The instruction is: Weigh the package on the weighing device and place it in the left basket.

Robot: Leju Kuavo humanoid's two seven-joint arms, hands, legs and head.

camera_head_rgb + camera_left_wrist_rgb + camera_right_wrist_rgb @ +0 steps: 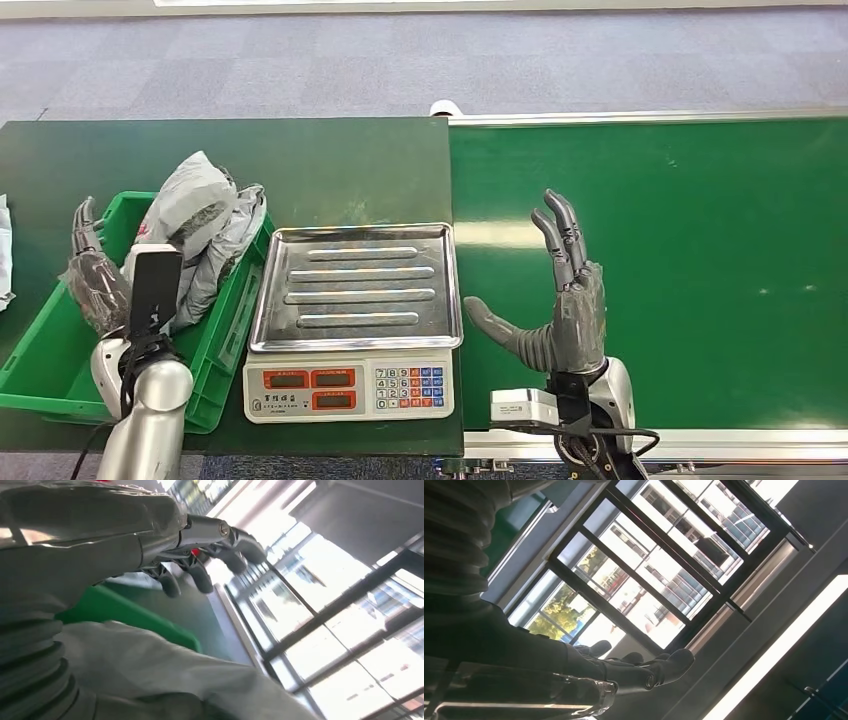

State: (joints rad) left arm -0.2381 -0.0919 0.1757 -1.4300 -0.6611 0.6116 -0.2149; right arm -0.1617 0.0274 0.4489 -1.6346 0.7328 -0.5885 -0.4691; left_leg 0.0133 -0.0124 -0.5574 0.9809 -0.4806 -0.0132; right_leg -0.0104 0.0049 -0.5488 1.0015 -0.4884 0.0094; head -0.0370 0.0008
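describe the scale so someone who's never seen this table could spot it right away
On the dark green table, look between the green basket and the brighter green conveyor belt. The scale sits there, the only metal thing: a ribbed steel tray over a white keypad panel with red displays.

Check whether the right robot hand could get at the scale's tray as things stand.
Probably yes: the right robot hand is open, holding nothing, beside the bare scale tray, with nothing between them.

I see my left hand (95, 275) raised with fingers apart, empty, and my right hand (562, 305) upright, fingers spread, thumb out.
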